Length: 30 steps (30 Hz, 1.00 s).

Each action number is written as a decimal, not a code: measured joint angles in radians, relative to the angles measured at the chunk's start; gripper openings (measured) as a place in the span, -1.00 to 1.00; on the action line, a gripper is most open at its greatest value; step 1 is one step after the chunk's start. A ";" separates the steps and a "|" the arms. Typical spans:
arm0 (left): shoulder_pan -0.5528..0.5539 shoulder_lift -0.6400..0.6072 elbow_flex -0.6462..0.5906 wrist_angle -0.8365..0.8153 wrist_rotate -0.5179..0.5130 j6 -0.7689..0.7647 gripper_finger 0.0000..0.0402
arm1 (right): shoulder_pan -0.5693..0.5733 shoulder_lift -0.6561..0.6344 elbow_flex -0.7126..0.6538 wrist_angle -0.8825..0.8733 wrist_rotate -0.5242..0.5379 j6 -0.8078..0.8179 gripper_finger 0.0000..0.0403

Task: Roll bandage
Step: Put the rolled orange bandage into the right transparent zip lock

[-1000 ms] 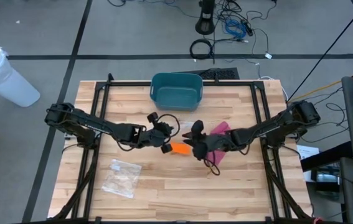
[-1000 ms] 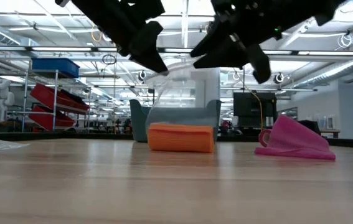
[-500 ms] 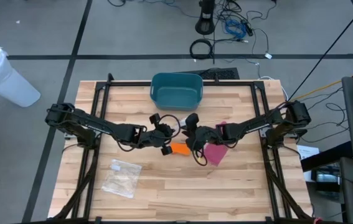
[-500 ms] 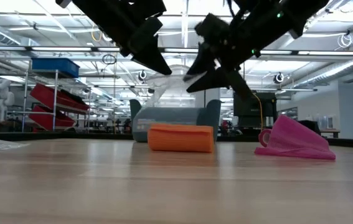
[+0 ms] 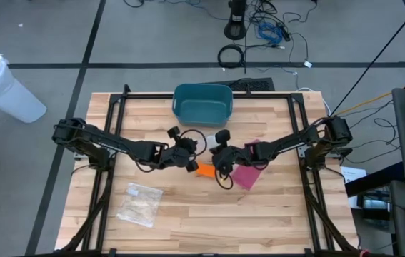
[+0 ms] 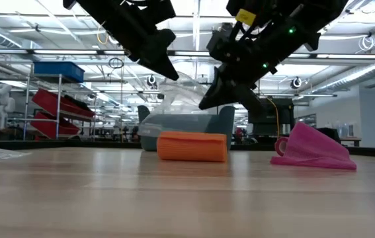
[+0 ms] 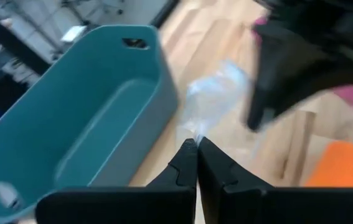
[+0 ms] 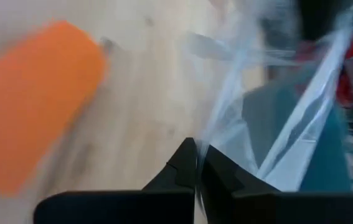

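Two grippers on one clear bag, and that is the whole story right now. Nearest the low camera the orange roll [image 6: 192, 146] lies on the table [image 5: 259, 214], nothing touching it; just above and behind it the bag [image 6: 187, 92] hangs stretched between the arms. The left gripper [image 7: 197, 144] has its fingers pressed together on one edge of the film, and the right gripper [image 8: 196, 149] is pinched tight on the opposite edge, the plastic fanning out from its tips. Risks: with both pinches that thin, a pull apart could tear the film or slip it out of one grip, and then the bag drops loose; if the arms sag, the bag or a finger could knock the roll and send it rolling off line. The roll's long axis runs flat across the table, roughly from one arm towards the other, tilted a little in the high view, though the arms cover part of it there so I would not swear to the angle. It sits at table centre between the grippers. To its right lies the pink cloth [image 6: 313, 149], well apart from the roll. Farthest back stands the teal bin [image 5: 201, 103], and a second bag [image 5: 139, 203] lies flat on the near left of the table.
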 joint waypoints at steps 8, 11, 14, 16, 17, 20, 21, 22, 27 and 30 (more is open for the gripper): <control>0.013 0.056 0.000 -0.011 -0.005 -0.108 -1.00 | -0.003 0.050 0.001 -0.025 -0.133 0.067 -1.00; 0.011 0.107 0.000 0.004 0.028 -0.113 -1.00 | 0.000 0.058 -0.001 -0.036 -0.130 0.081 -0.99; 0.002 0.154 0.000 -0.001 0.033 -0.132 -1.00 | 0.010 0.031 -0.003 -0.036 -0.073 0.096 -0.92; -0.005 0.172 0.000 0.001 0.032 -0.132 -1.00 | 0.018 -0.008 -0.003 -0.035 -0.047 0.106 -0.83; -0.008 0.176 0.000 0.000 0.027 -0.132 -1.00 | 0.023 -0.029 -0.003 -0.034 -0.038 0.124 -0.77; -0.019 0.177 0.000 0.001 -0.022 -0.119 -1.00 | 0.029 -0.100 -0.002 -0.060 -0.046 0.219 -0.57; -0.025 0.175 0.000 0.002 -0.048 -0.104 -1.00 | 0.027 -0.125 -0.002 -0.080 -0.067 0.269 -0.50; -0.030 0.174 0.000 0.000 -0.076 -0.091 -1.00 | 0.026 -0.146 -0.002 -0.102 -0.107 0.325 -0.43; -0.052 0.149 0.002 0.006 -0.184 -0.016 -1.00 | 0.021 -0.194 -0.002 -0.192 -0.350 0.571 -0.06; -0.070 0.139 0.003 0.015 -0.266 0.016 -1.00 | 0.028 -0.186 -0.002 -0.186 -0.399 0.678 0.08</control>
